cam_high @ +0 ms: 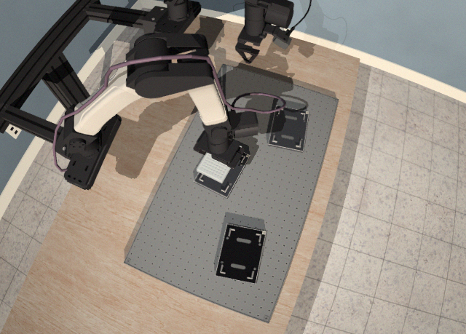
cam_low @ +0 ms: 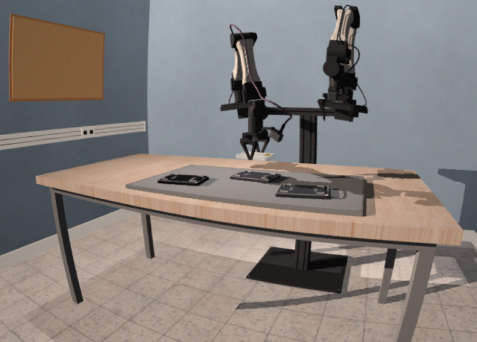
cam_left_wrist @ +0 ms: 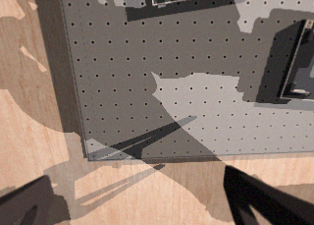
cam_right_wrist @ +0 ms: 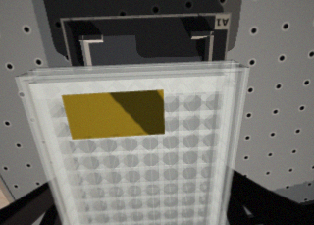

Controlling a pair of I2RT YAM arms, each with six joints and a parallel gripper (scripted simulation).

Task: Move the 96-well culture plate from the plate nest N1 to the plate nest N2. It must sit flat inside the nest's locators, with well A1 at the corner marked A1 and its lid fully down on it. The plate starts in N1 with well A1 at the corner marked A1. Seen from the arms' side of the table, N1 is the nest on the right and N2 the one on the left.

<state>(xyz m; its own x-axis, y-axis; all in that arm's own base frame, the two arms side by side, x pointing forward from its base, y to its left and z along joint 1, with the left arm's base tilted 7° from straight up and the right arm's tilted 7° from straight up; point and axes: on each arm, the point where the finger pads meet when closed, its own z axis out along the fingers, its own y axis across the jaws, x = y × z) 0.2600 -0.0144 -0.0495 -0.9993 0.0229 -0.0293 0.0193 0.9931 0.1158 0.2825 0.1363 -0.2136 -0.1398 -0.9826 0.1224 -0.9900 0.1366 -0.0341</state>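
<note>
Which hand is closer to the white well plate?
Right. The right hand is closed on the well plate, holding it above the grey board. The left hand hangs open, well off to the robot's left, touching nothing.
</note>
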